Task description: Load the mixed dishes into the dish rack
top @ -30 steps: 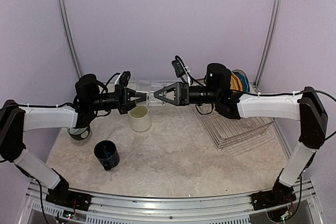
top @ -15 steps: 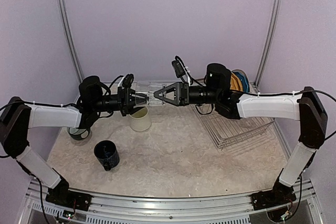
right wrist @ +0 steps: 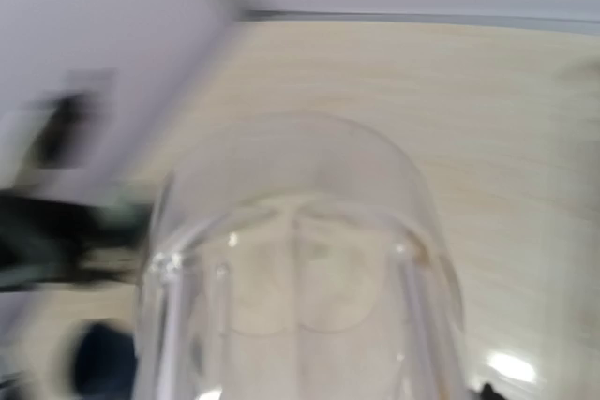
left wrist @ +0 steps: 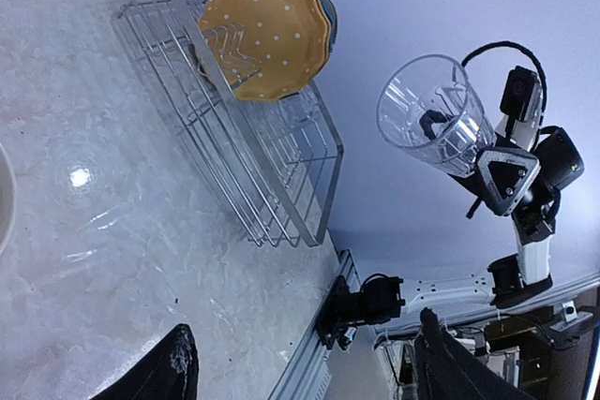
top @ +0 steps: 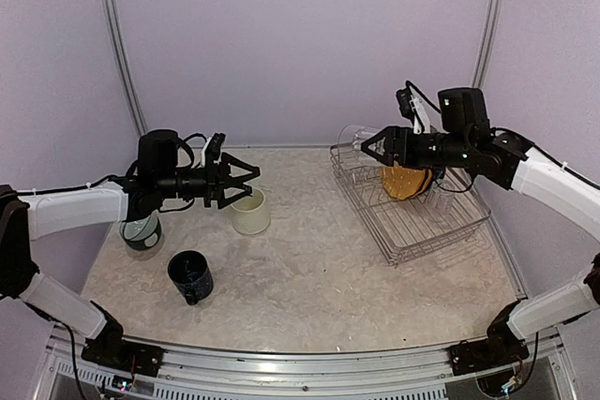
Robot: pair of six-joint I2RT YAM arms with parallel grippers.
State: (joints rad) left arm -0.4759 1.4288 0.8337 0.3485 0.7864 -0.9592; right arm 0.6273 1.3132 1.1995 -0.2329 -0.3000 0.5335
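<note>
On the worktop (top: pixel 309 274), the dish rack (top: pixel 422 231) is seen at 3 o'clock; the yellow plate (top: pixel 403 183) is stood up in its far part, with a blue plate (left wrist: pixel 329 23) just behind; the cream mug (top: pixel 250 214), the dark blue mug (top: pixel 190 276) and the grey-teal cup (top: pixel 142 232) are set at 9 o'clock, well apart from the rack; the clear glass (top: pixel 351 137) is held in the air, tipped sideways, at 10 o'clock from the yellow plate; it is clamped by the right hand (top: pixel 366 145); the left hand (top: pixel 253 183) is held wide apart near the cream mug, with nothing in it.
</note>
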